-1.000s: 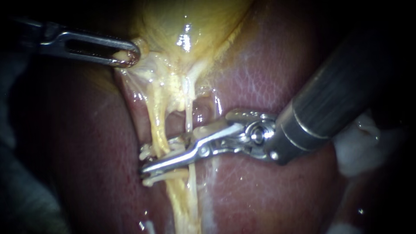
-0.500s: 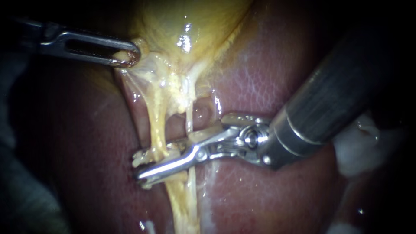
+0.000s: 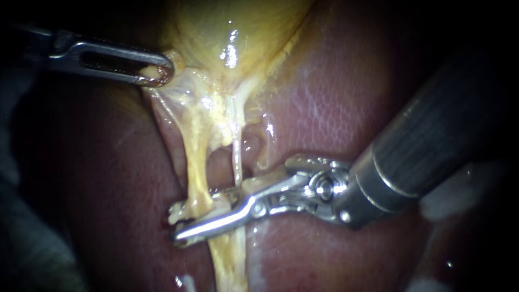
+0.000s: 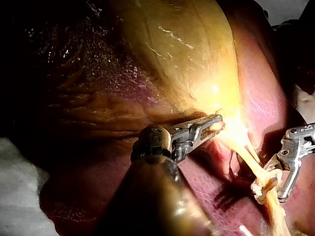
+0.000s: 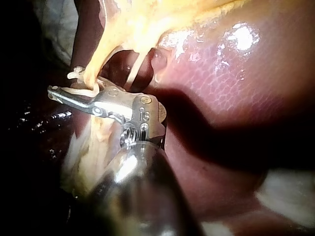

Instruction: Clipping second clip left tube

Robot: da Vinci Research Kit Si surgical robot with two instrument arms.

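Running down from the gallbladder (image 3: pixel 238 27): left tube (image 3: pixel 195 167)
It was clamped crosswise by right instrument (image 3: pixel 181 230); gallbladder was gripped by left instrument (image 3: pixel 159 73).

Left tube (image 3: pixel 197 162), pale yellow and glistening, hangs taut from the gallbladder (image 3: pixel 232 32) down across the red liver (image 3: pixel 324 108); low on it a white clip (image 3: pixel 175 213) straddles the strand, ends poking out beside it

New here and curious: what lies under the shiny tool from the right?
The right instrument crosses the left tube and a thinner tube, liver beneath. Their covered stretch is hidden.
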